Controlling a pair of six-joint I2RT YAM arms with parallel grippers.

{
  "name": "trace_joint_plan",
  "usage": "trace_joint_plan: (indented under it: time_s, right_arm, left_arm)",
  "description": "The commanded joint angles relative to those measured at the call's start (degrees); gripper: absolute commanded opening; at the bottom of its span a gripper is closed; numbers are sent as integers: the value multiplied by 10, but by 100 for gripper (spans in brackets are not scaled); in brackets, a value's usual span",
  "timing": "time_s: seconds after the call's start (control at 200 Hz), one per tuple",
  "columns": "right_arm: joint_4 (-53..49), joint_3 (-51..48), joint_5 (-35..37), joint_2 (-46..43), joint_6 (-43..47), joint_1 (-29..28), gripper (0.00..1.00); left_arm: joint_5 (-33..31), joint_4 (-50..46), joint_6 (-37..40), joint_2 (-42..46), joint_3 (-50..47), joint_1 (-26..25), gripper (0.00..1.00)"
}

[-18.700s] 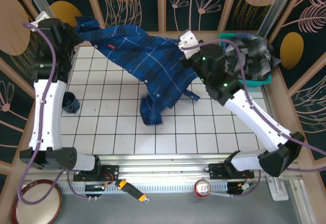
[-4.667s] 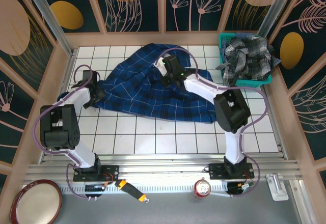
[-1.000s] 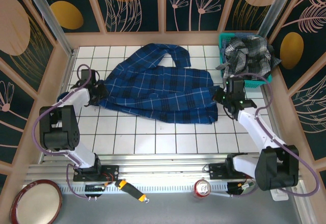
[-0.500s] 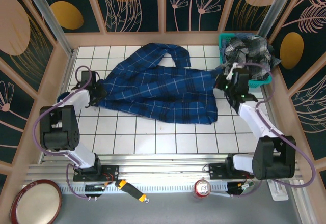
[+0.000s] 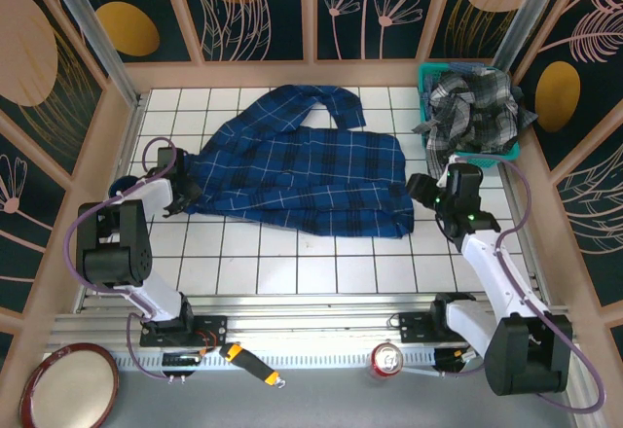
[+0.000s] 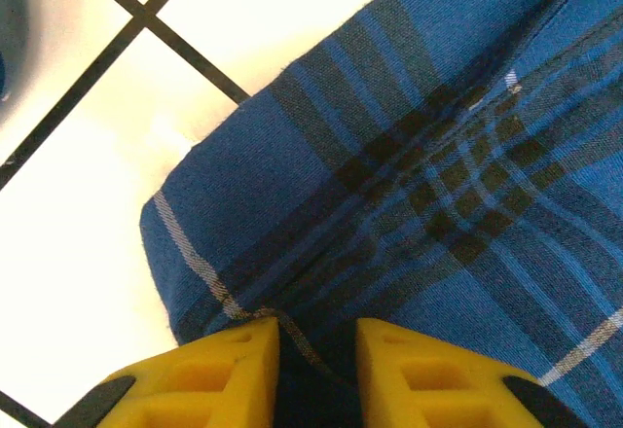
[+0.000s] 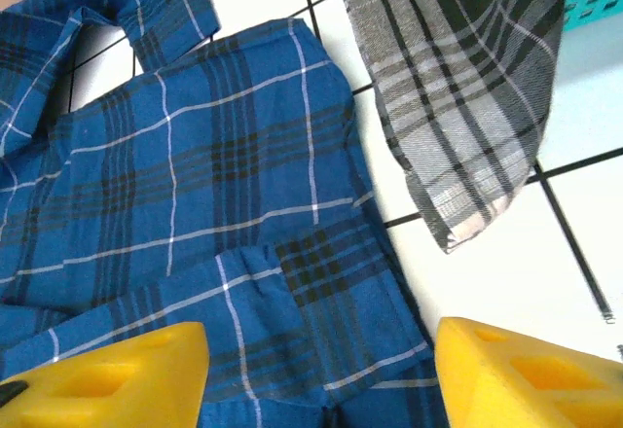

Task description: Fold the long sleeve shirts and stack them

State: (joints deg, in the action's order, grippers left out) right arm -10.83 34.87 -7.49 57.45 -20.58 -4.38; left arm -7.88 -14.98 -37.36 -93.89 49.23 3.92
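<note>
Navy plaid shirt (image 5: 302,175) lies spread across the middle of the desk (image 5: 292,263), opened out fairly flat, with one sleeve (image 5: 336,107) curling away toward the top of the overhead frame. I judge the job barely begun: this shirt looks laid out rather than folded into a neat packet, and nothing is stacked. The grey checked shirt (image 7: 458,88) is bundled in the teal basket (image 5: 425,83) at the upper right, one flap hanging over the rim and coming down close to the navy shirt's right edge. My left hand (image 6: 316,350) sits at the shirt's left edge, low against the cloth. Its yellow fingers (image 6: 229,365) stand only narrowly apart with a fold of dark fabric between them, and I cannot tell whether that fold is pinched or lying loose. My right hand (image 7: 316,374) hangs over the shirt's right end, spread wide with nothing in it. What is left, as I read it, is tucking in the sleeves, folding the body, then doing the same with the grey one. Along the bottom of the overhead frame, off the tiled surface, are a drink can (image 5: 387,358), a yellow-handled tool (image 5: 248,362) and a red dish (image 5: 68,384), all well apart from the cloth. The drooping grey flap looks like the likeliest snag.
</note>
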Motion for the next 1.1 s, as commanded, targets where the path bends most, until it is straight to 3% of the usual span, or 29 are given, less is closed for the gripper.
trace_joint_plan:
  time_s: [0.0,0.115,0.335,0.556,0.671,0.881,1.001,1.091]
  right_arm:
    - [2,36,-10,61,-23,-45,66]
    - [-27,127,50,192,-11,-106,68]
    - [-111,305,104,436,23,-125,66]
    - [-163,375,118,517,35,-157,62]
    - [-175,380,122,524,34,-161,46]
    - [-173,382,122,510,41,-158,0]
    - [-174,386,115,500,35,-157,0]
    - [-172,393,101,498,13,-166,31]
  left_arm:
    - [-20,-1,-3,8,-7,6,26]
    - [-21,-8,1,11,-4,6,26]
    - [-14,-5,2,14,-4,6,22]
    - [-10,-5,3,16,-1,6,21]
    - [-11,-6,3,17,-1,6,21]
    - [-13,-8,5,19,3,7,21]
    - [-13,-8,5,22,1,7,21]
    - [-13,-7,5,24,-1,7,20]
